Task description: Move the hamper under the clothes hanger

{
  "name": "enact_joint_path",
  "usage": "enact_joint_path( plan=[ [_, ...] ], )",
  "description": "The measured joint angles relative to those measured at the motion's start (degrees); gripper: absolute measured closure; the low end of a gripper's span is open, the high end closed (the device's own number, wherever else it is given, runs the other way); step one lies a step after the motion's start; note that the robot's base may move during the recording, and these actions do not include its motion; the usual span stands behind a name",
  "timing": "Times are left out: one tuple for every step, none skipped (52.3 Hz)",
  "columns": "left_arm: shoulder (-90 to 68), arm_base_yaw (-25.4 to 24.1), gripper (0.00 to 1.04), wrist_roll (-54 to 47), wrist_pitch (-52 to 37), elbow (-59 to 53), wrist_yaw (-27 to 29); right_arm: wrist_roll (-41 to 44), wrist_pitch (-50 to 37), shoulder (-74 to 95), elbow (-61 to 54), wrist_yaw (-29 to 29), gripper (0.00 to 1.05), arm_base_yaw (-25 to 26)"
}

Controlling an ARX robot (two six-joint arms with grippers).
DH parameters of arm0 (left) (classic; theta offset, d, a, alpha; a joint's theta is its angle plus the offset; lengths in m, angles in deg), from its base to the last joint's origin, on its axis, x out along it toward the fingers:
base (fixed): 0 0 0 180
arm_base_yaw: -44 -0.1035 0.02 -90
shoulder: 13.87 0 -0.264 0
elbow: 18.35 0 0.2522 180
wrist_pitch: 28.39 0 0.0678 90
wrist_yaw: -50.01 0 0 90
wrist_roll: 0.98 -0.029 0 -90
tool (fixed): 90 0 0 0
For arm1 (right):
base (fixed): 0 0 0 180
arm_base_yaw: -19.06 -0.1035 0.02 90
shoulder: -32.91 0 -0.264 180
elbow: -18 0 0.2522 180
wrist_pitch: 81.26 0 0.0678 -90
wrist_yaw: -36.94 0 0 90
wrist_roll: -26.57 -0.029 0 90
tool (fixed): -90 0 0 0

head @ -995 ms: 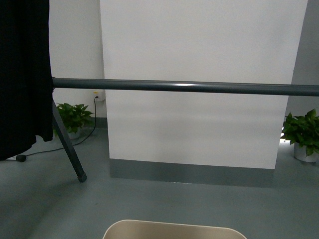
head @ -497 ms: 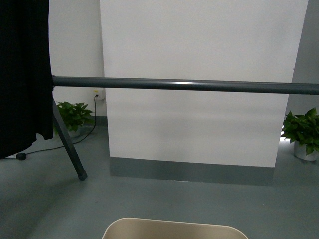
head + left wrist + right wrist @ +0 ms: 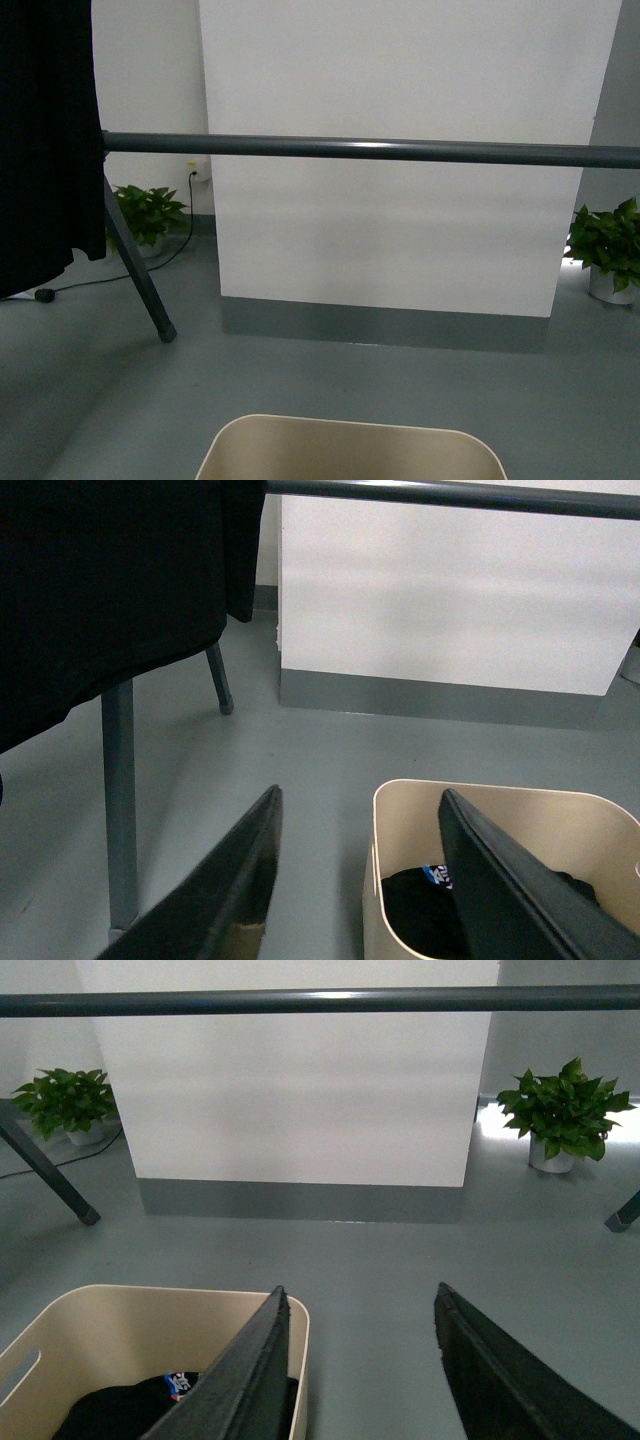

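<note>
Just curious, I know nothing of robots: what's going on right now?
Both tools open, left and right each straddling a hamper wall. Hamper short of the rack bar. Floor ahead looks clear.

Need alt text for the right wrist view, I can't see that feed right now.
Open right pincer straddles the beige hamper's rim, dark clothes inside. Ahead, the garment rack bar crosses a white wall, a potted plant on either side.

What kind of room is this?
Probably a laundry or clothes-drying corner indoors: a clothes hanger with a black garment on it, a hamper holding dark clothes, and potted plants on a grey floor.
</note>
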Motion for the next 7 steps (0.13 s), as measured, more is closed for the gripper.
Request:
enact_joint_path(
  plan=[
    [0.0,0.0,0.51,0.0,0.0,0.0,0.0,0.0,0.0,0.0,0.0,0.0,0.57,0.0],
    [0.0,0.0,0.47,0.0,0.0,0.0,0.0,0.0,0.0,0.0,0.0,0.0,0.53,0.0],
    [0.0,0.0,0.45,0.0,0.0,0.0,0.0,0.0,0.0,0.0,0.0,0.0,0.52,0.0],
    [0.0,0.0,0.44,0.0,0.0,0.0,0.0,0.0,0.0,0.0,0.0,0.0,0.5,0.0],
    [0.0,0.0,0.4,0.0,0.0,0.0,0.0,0.0,0.0,0.0,0.0,0.0,0.46,0.0],
    [0.0,0.0,0.36,0.0,0.0,0.0,0.0,0.0,0.0,0.0,0.0,0.0,0.43,0.0],
    [0.0,0.0,0.35,0.0,0.0,0.0,0.0,0.0,0.0,0.0,0.0,0.0,0.41,0.0]
  ],
)
